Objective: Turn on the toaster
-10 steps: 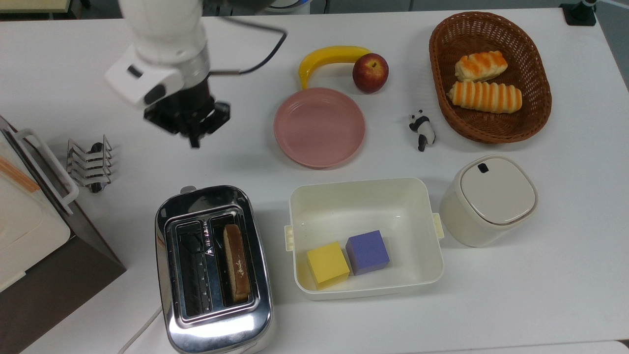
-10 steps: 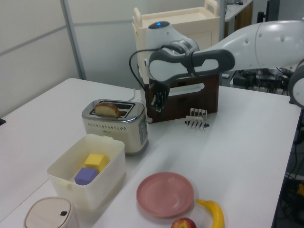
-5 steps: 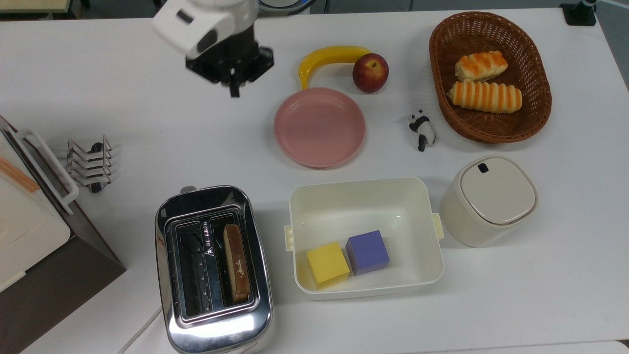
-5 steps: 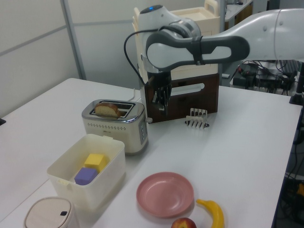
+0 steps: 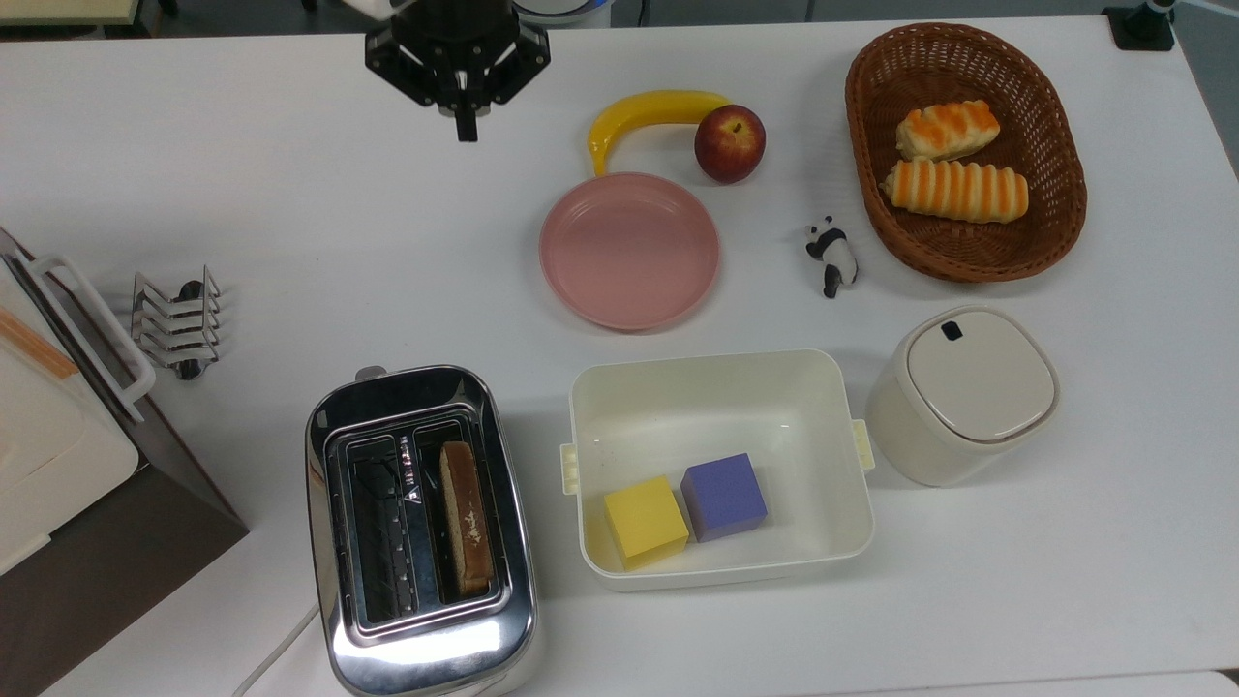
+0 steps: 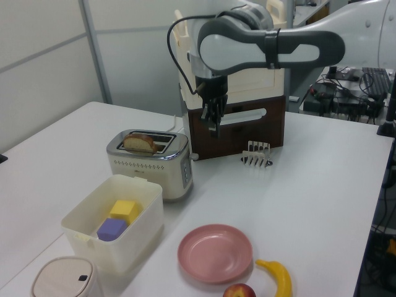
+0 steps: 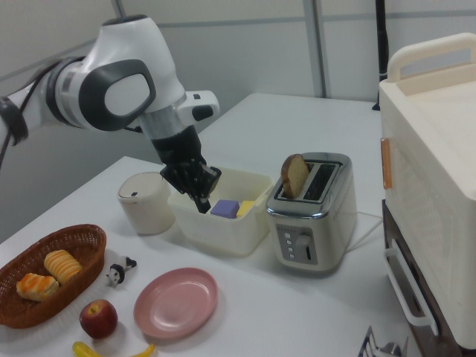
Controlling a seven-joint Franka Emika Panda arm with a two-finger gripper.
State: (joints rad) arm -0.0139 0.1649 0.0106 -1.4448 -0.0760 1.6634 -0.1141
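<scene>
White lab table (image 5: pixel 242 194) w/ grey partition walls behind; landmark = chrome toaster (image 5: pixel 421 528), at the near edge in the top view, toward the top view's left. One bread slice (image 5: pixel 465 518) sits in the toaster's slot on the top view's right; in the left and right views it stands proud of the slot top, i.e. carriage looks up, so toasting judged not begun. Lever knob (image 5: pixel 370 373) pokes out at the toaster's far end in the top view; control panel faces the right view's camera. Gripper (image 5: pixel 467 126) hangs high over the table, well apart from the toaster, beyond its lever end; fingers look pressed together into one narrow tip, holding nothing. Cream bin (image 5: pixel 721 387) w/ yellow and purple cubes just beside the toaster on the top view's right; wire toast rack (image 5: pixel 179 319) and white-and-brown appliance (image 5: pixel 58 445) on the top view's left of it. Pink plate (image 5: pixel 629 250) lies beyond the bin. Status: nothing done as seen; left = bring tip over the lever, press it down until it latches.
</scene>
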